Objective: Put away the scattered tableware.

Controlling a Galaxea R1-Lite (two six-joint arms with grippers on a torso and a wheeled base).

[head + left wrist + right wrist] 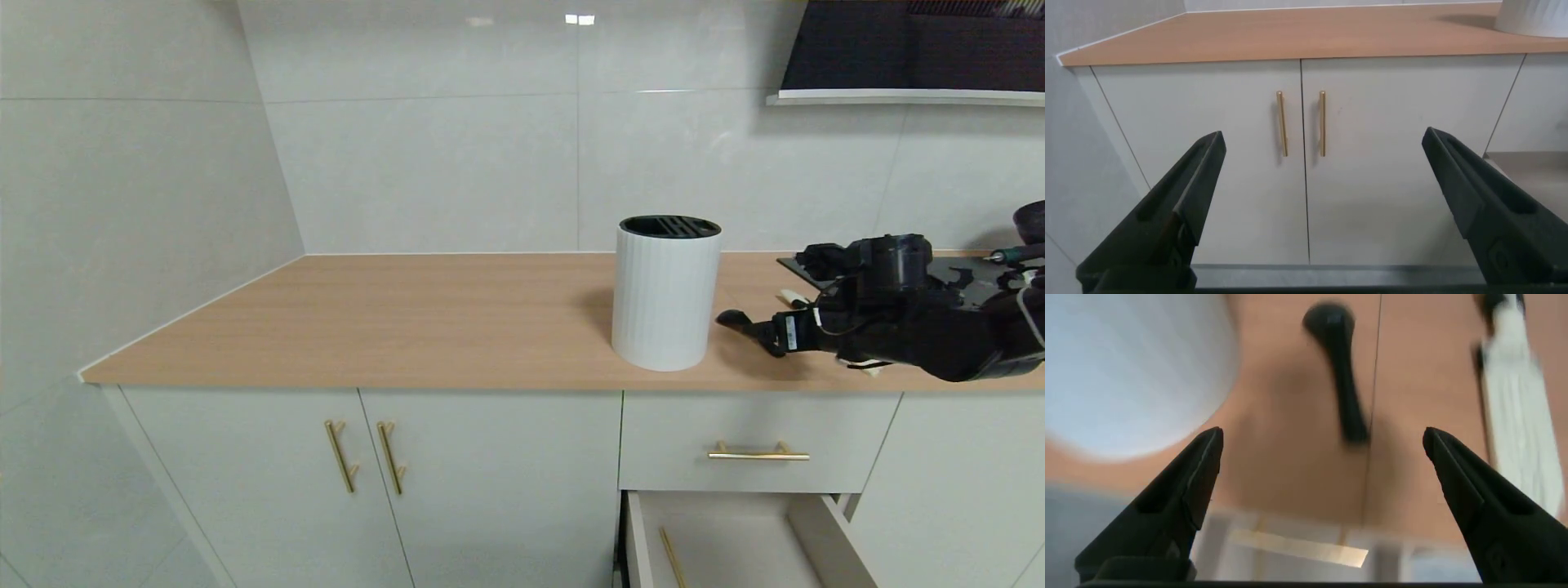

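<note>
Wood desk (408, 318) against white tile, with a white slotted holder (666, 294) standing on it. Black-handled utensil (1339, 376) lies flat on the desk just right of the holder, round end toward it. Cream-handled utensil (1515, 400) lies farther right of the holder, apart from the black one. I have the right gripper (1321, 434) low over the desk right of the holder, fingers wide apart, black handle ahead of the gap and untouched. Left gripper (1323, 135) sits below and left of the holder, fingers wide apart with nothing between, facing the gold-handled cabinet doors (1306, 188). Drawer (735, 539) below the holder stands open.
</note>
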